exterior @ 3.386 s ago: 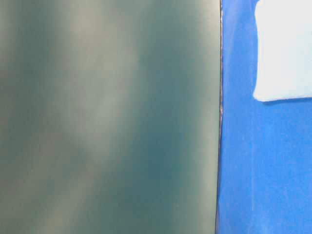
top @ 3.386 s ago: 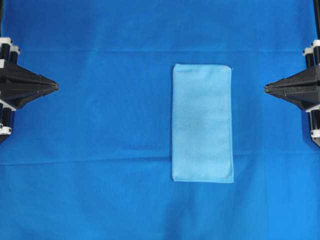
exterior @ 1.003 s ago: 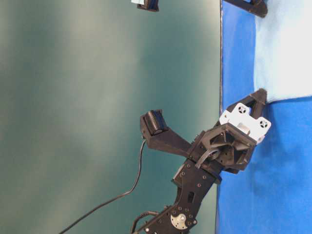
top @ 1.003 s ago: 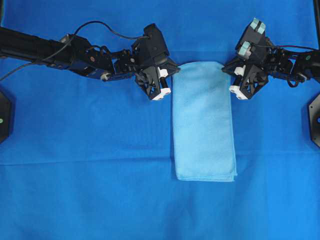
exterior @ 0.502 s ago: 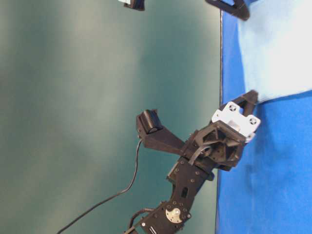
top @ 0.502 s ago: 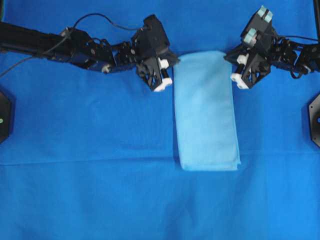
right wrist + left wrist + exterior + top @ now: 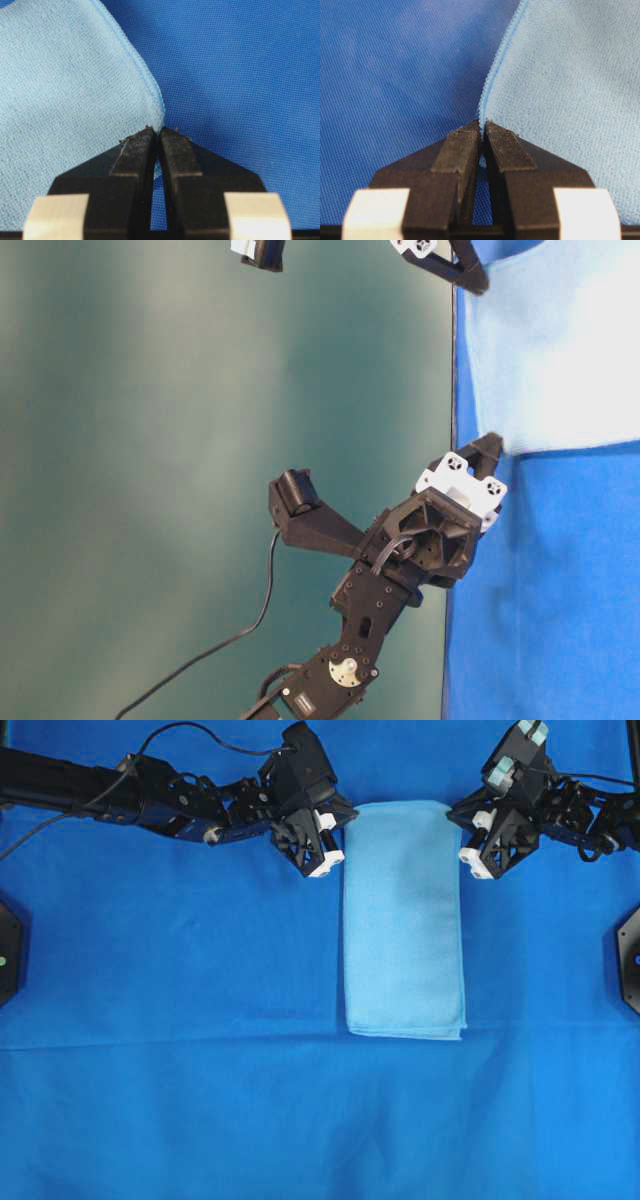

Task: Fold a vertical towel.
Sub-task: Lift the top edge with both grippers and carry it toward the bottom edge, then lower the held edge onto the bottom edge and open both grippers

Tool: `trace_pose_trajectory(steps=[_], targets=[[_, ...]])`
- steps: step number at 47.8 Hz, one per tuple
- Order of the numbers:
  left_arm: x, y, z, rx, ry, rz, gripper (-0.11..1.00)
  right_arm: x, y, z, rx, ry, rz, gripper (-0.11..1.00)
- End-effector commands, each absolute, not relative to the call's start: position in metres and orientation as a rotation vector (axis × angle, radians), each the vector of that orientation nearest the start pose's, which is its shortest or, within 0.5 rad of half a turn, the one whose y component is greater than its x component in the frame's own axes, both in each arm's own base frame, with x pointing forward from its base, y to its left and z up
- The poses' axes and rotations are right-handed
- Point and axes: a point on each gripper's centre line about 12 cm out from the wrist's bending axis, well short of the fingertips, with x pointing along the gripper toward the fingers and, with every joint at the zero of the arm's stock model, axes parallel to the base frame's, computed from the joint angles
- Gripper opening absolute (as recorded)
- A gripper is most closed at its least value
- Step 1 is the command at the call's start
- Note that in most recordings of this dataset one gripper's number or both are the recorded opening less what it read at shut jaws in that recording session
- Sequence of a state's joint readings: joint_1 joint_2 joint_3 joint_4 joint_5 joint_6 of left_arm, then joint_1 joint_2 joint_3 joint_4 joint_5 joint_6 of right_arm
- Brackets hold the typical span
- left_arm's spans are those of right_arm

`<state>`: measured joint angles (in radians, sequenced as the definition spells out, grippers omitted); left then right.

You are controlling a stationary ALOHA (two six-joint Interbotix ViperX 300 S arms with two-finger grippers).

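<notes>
While both arms reach in from the far sides, the towel (image 7: 404, 920) lies lengthwise on the dark blue sheet (image 7: 200, 1100) that covers the counter, a little right of the middle in the overhead view. It is a pale sky-blue rectangle, clearly lighter than the sheet, with a soft, finely napped surface and a narrow stitched hem of slightly deeper blue along its edges. Its near end sits flat and square, with a thin shadow under the bottom edge. Its far end is held at both corners.

The left gripper (image 7: 346, 813) has its jaws pressed together on the towel's far left corner; the left wrist view shows the two black fingers (image 7: 460, 155) nearly closed, with the hemmed corner of the towel (image 7: 570, 100) running down into the slit between them. The right gripper (image 7: 455, 817) pinches the far right corner in the same way: in the right wrist view the hem of the towel (image 7: 70, 90) curves round and disappears between the fingers (image 7: 175, 155).

From table level, the towel (image 7: 560, 350) reads almost white against the sheet (image 7: 560, 590), and the left gripper (image 7: 487, 450) meets its corner at the sheet's edge, in front of a plain green backdrop (image 7: 150, 440).
</notes>
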<state>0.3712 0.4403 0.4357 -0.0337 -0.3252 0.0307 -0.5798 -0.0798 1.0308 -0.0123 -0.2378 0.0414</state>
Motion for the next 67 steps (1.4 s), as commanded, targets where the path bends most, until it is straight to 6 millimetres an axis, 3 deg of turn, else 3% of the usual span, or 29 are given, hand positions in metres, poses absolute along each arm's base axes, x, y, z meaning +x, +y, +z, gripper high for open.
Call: trace_pose_trajectory(steps=[1,14,28,37,51,57,67], targets=[[0.447,0.173,0.114,-0.082,0.481,0.368,0.02,0.254,-0.167,0.122,0.219,0.641,-0.566,0.03],[0.447,0.164,0.149,-0.049,0.458,0.344,0.02,0.251,-0.165,0.16,0.187,0.587,-0.565,0.03],[0.441,0.132,0.18,-0.033,0.45,0.284,0.02,0.244,-0.147,0.19,0.177,0.555,-0.533,0.03],[0.439,0.101,0.187,-0.021,0.462,0.218,0.02,0.243,-0.114,0.189,0.193,0.548,-0.448,0.03],[0.443,0.042,0.177,-0.003,0.513,0.09,0.02,0.239,-0.051,0.173,0.257,0.661,-0.267,0.03],[0.445,0.015,0.169,0.003,0.537,0.034,0.02,0.236,-0.029,0.16,0.294,0.715,-0.213,0.03],[0.446,-0.006,0.148,0.004,0.584,-0.009,0.02,0.239,-0.008,0.147,0.339,0.759,-0.162,0.04]])
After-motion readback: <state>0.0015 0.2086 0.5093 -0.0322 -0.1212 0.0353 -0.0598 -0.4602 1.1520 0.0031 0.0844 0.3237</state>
